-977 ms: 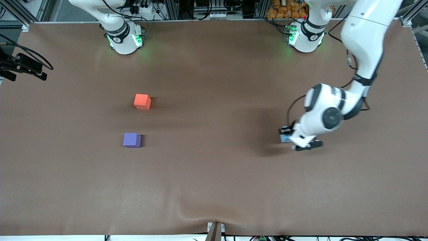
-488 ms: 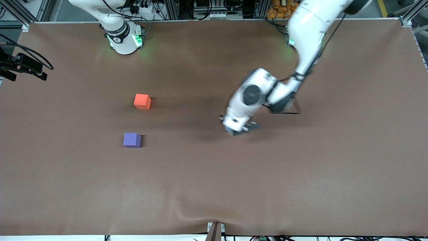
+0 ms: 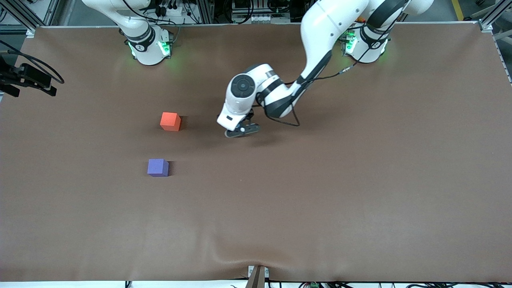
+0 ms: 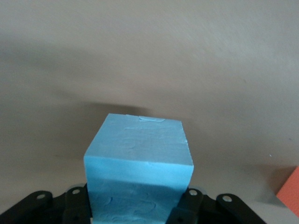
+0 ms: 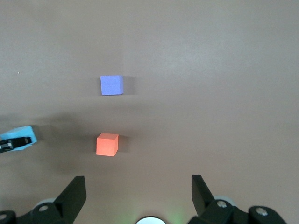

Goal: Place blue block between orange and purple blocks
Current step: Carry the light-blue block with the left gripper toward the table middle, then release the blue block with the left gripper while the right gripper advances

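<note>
- The left gripper [image 3: 239,132] hangs above the brown table [image 3: 320,192], clenched on the blue block [image 4: 139,168]; from the left wrist view the cube sits squarely between the black fingers [image 4: 191,205], clear of the cloth with its shadow beneath it
- Taking the orange block [image 3: 170,121] as the mark: the left gripper and its cube are over the bare cloth beside it, toward the left arm's end of the table, with a gap between them
- The purple block [image 3: 158,167] lies nearer to the front camera than the orange block, the two apart with open cloth between; both rest flat on the table
- The right gripper [image 5: 138,196] waits high above the orange block's end of the table, looking down on it; its fingers [image 5: 72,196] stand spread wide and released, holding nothing
</note>
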`<move>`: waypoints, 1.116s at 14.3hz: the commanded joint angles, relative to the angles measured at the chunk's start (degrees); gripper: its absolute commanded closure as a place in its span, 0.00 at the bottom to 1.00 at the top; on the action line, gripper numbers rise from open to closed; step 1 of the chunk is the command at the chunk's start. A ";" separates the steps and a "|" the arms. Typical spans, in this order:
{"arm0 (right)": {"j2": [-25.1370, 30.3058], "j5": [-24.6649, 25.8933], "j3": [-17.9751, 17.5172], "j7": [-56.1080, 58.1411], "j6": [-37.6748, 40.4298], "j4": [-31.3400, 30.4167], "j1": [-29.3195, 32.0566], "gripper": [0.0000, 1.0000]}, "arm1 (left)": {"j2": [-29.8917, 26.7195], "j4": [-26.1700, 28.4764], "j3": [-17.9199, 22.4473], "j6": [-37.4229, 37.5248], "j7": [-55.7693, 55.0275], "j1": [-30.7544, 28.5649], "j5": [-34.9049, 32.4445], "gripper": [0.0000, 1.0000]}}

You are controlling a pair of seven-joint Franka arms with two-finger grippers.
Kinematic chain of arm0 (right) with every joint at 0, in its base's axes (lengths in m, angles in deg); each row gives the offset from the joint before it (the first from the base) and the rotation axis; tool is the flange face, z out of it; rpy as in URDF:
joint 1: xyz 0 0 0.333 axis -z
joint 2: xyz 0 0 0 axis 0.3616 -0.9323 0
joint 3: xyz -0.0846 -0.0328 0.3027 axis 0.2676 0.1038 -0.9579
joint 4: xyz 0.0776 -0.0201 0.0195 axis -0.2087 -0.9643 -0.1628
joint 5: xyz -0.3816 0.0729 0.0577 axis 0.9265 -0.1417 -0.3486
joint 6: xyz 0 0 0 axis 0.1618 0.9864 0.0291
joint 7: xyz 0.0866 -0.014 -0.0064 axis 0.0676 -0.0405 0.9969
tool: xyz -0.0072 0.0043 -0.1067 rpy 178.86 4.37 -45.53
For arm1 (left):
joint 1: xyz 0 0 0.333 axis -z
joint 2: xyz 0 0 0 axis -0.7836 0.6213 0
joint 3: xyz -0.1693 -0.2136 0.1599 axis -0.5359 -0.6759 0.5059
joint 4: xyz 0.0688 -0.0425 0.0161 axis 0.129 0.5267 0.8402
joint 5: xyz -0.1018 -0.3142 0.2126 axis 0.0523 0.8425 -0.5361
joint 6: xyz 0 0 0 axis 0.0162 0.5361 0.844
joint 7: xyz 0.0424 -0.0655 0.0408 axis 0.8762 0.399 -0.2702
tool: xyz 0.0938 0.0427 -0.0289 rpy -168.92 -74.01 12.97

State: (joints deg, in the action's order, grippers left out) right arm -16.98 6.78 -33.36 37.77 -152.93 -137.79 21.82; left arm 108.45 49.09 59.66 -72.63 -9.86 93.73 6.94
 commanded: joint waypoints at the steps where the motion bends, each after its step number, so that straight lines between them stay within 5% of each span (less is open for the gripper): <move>1: 0.83 -0.05 -0.14 -0.31 0.04 -0.37 0.08 0.00 | 3.81 -5.57 3.03 0.75 0.01 2.59 0.96 1.00; 3: 0.75 -0.05 -0.14 -0.31 -0.05 -0.37 0.08 0.00 | 4.33 -5.74 3.12 0.14 0.27 2.60 0.96 0.82; 4: 0.74 -0.05 -0.14 -0.31 -0.05 -0.28 0.08 0.00 | 4.33 -5.74 3.12 -0.04 0.27 2.69 0.96 0.58; 5: 0.74 -0.05 -0.14 -0.31 -0.05 -0.37 0.08 0.00 | 4.16 -5.74 3.21 -0.04 0.10 2.69 0.96 0.01; 8: 0.66 -0.05 -0.14 -0.39 0.12 -0.28 0.08 0.00 | 3.37 -5.57 3.21 0.05 0.36 2.25 0.35 0.00; 13: -1.71 0.21 -0.22 -0.39 0.21 -0.36 -1.49 0.00 | -14.35 -4.52 5.15 15.84 0.53 -5.02 -0.18 0.00; 16: -8.90 0.48 -0.14 -0.31 0.30 -0.02 -1.77 0.00 | -22.19 -4.25 5.23 24.54 2.37 -10.83 -0.62 0.00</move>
State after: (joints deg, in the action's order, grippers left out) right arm -20.67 6.78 -33.49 37.78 -152.83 -138.86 20.24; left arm 92.30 40.97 64.99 -51.99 -8.76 86.04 6.85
